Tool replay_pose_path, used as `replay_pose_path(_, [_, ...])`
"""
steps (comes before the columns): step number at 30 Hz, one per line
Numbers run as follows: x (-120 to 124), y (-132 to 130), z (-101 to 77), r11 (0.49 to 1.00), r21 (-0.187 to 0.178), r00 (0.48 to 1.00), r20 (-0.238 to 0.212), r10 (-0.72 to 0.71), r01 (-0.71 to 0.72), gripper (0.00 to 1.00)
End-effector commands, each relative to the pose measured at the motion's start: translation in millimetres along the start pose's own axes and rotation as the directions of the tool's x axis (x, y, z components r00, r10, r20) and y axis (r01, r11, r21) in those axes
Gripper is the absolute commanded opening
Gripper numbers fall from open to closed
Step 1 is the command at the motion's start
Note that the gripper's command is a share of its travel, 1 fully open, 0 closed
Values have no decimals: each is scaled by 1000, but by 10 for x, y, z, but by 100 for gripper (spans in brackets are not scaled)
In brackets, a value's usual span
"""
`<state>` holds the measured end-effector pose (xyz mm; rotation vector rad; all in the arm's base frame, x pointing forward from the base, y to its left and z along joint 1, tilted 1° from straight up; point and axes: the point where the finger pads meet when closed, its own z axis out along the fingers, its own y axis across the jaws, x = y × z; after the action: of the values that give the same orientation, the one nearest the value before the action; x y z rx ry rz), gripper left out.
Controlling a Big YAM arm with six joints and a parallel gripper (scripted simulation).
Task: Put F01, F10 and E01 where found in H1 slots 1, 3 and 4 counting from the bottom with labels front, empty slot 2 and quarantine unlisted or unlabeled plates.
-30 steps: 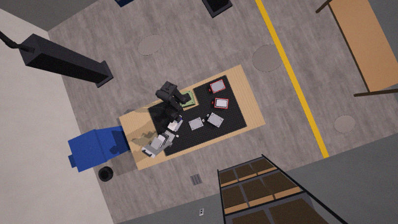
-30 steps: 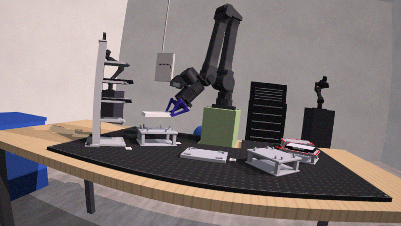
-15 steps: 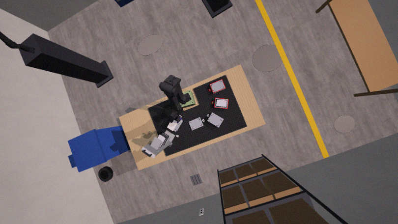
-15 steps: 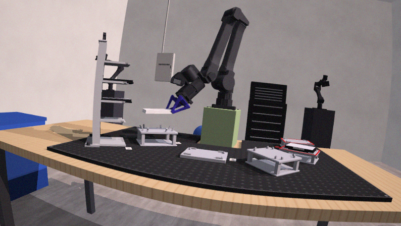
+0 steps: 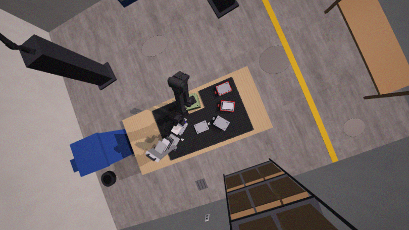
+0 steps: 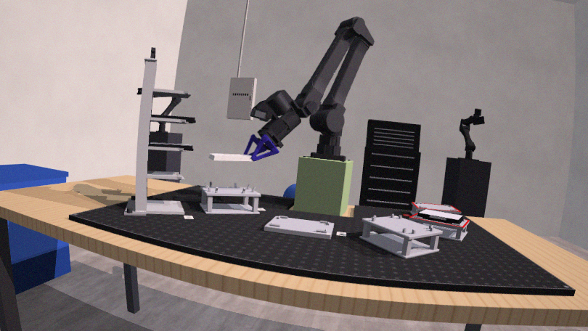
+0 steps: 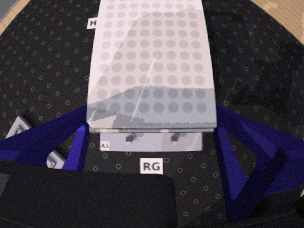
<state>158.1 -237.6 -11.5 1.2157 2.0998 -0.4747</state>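
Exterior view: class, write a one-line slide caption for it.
The arm's blue claw holds a white plate level above the regrip nest, beside the plate hotel.

We see a black mat [image 5: 243,119] on a tan table [image 5: 257,94]. The dark arm [image 5: 179,91] reaches toward seven o'clock. Two red-edged trays [image 5: 223,88] sit at two o'clock from it.

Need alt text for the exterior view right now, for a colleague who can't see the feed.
The black arm's blue hand holds a flat white well plate level in the air, above the grey regrip nest and facing the tall grey plate hotel. All stand on a black perforated board.
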Motion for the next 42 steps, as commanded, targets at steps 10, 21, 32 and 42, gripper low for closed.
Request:
replay_pose_path(10, [-444,-2,-68,1000,0,998,61,-2,2,86])
replay_pose_path(21, [-530,-1,-147,1000,1,998,64,-2,2,86])
replay_pose_path(32, [-631,1,-245,1000,0,998,67,-2,2,86])
replay_pose_path(42, [-712,1,-328,1000,0,998,70,-2,2,86])
